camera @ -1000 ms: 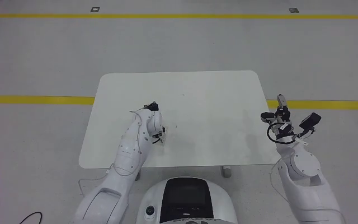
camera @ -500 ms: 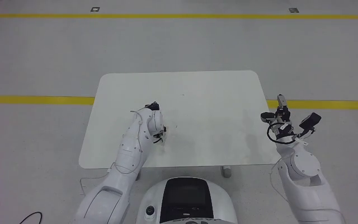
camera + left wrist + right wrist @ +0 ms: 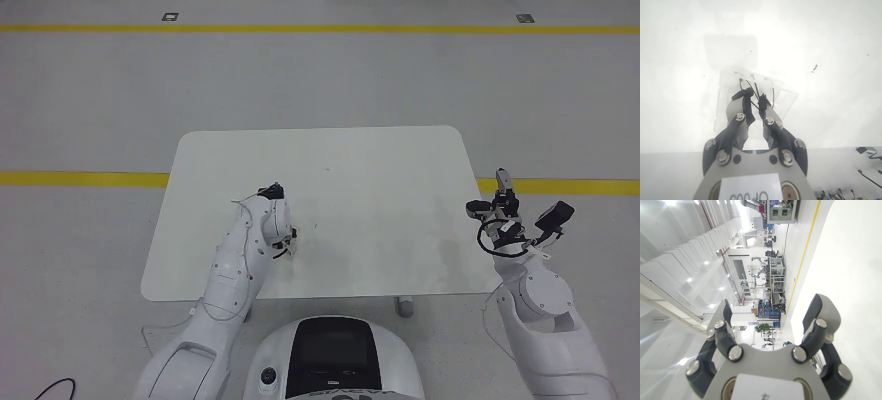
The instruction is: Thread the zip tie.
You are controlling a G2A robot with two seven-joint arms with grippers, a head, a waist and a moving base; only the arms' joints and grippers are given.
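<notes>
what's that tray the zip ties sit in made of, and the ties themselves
Tray: clear, glossy rigid plastic, likely acrylic; the white table shows through it and its edges catch light.
Zip ties: thin black flexible plastic, probably nylon; they curve and look matte.

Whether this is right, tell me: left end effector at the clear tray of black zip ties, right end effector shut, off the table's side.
Wrong on one point: the right end effector is open, not shut, as the right wrist view shows. It does hang off the side of the table, and the left end effector is at the clear tray of black zip ties.
</notes>
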